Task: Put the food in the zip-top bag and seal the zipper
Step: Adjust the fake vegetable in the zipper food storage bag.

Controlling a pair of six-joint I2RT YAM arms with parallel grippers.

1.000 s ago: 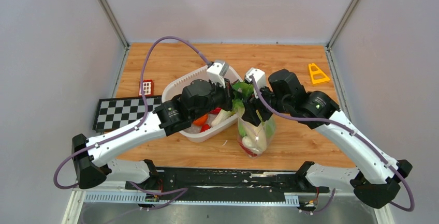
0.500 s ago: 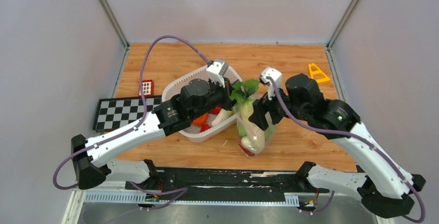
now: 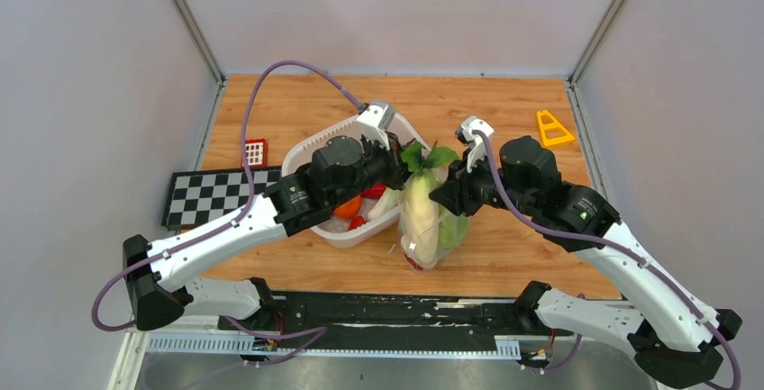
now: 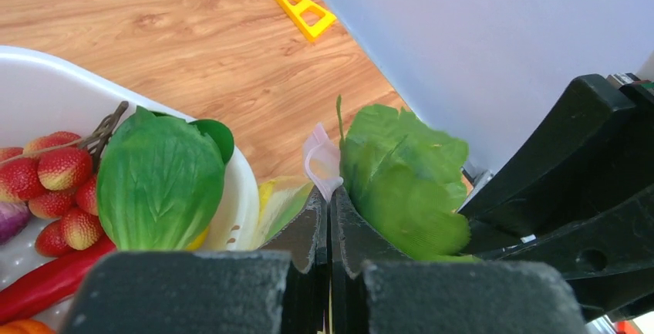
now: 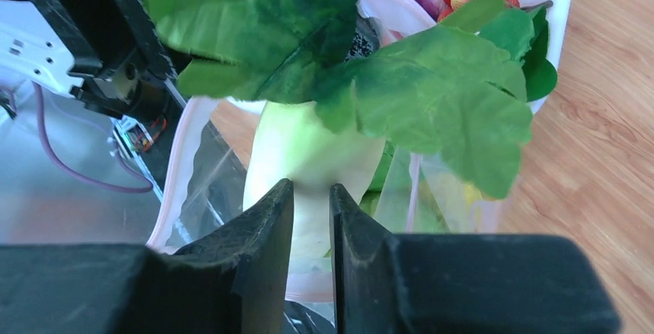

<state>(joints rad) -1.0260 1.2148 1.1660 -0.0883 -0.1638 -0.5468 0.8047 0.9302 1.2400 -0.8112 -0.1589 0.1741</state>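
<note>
The table [image 3: 504, 111] is pale brown wood grain; the tub [image 4: 46, 79] is white; the zip-top bag [image 5: 204, 172] is clear, its zipper [image 4: 318, 156] pale pink; the radish [image 3: 419, 210] is creamy white under green leaves. The lychees [image 4: 58, 172] are red and speckled; the pepper [image 4: 42, 284] is red; the leaf piece [image 4: 158, 183] is green and veined. The board [image 3: 212, 194] is black-and-white chequered; the triangle [image 3: 550, 128] is yellow; the block [image 3: 256, 151] is red with white squares; the arms [image 3: 216, 237] are white and black, their cables [image 3: 270, 79] purple.
</note>
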